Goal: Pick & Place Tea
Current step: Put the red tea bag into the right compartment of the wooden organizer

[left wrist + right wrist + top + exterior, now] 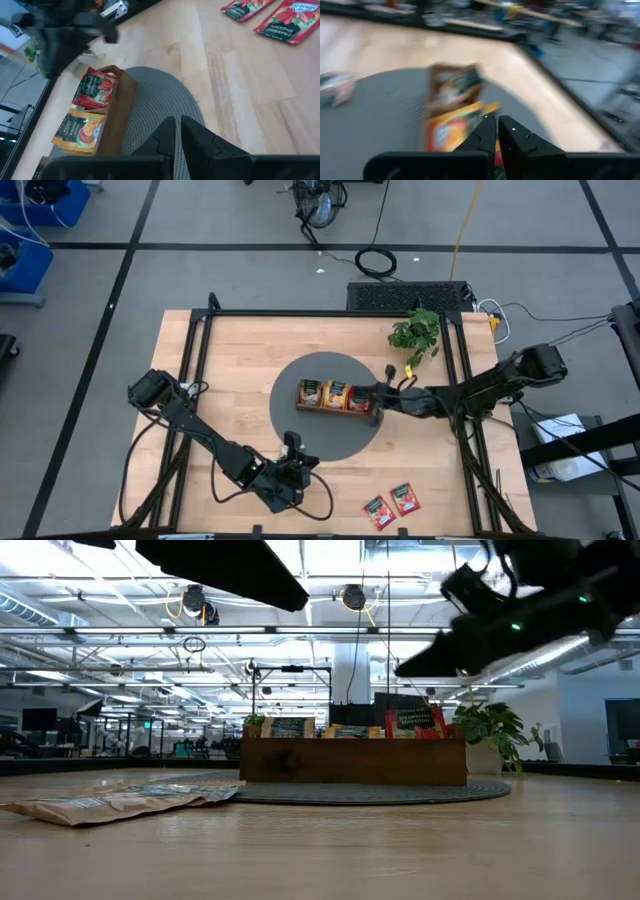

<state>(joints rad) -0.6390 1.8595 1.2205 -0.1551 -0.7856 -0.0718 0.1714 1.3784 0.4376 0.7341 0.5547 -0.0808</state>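
A brown wooden tray (335,396) stands on a round grey mat (300,430). Its compartments hold upright cream, orange and red tea sachets (95,89). Two red sachets (378,511) (405,498) lie flat on the table near its near right edge and also show in the left wrist view (292,22). A cream sachet (120,802) lies flat on the wood in the low view. My right gripper (377,405) hovers shut at the tray's right end, above the red compartment, and holds nothing that I can see. My left gripper (290,442) is shut over the mat's near edge.
A small potted plant (415,332) stands at the table's far right, behind the right arm. A black frame rail (200,350) borders the tabletop. Bare wood lies left of the mat and around the two red sachets.
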